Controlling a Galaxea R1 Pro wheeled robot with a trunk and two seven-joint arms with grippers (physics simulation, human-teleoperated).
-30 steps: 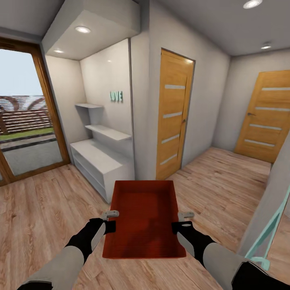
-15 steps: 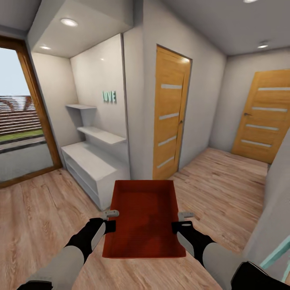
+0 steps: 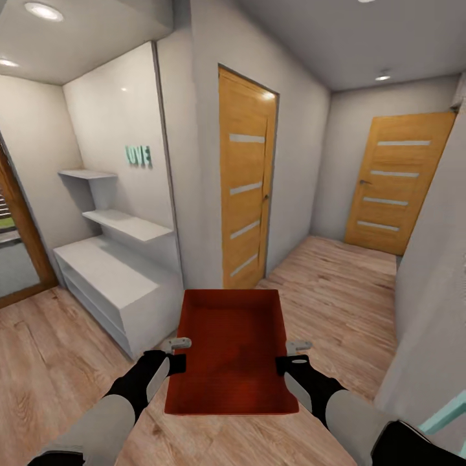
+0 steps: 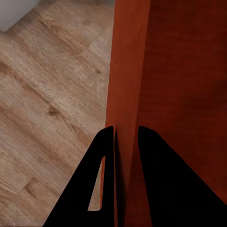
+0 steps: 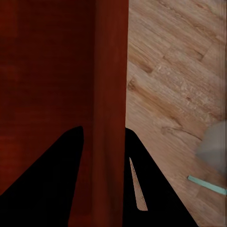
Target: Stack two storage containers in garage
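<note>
I carry one orange-red storage container [image 3: 232,353] level in front of my trunk, above the light wood plank floor [image 3: 336,291] of a hallway. My left gripper [image 3: 178,355] is clamped on the container's left side wall and my right gripper [image 3: 291,357] on its right side wall, about midway along each. At the left wrist, the thin wall [image 4: 125,94] runs straight between the two dark fingers [image 4: 101,189], one inside the bin and one outside, the jaws closed down to the wall's thickness. The right wrist shows the same grip on the opposite wall [image 5: 109,94]. The bin's open top faces up and its interior looks bare. Beyond it on the left stands a white shelving unit [image 3: 110,278] in an alcove with teal letters [image 3: 138,155]. Ahead is a wooden door [image 3: 247,181], and a second wooden door [image 3: 391,184] closes the corridor's far end.
</note>
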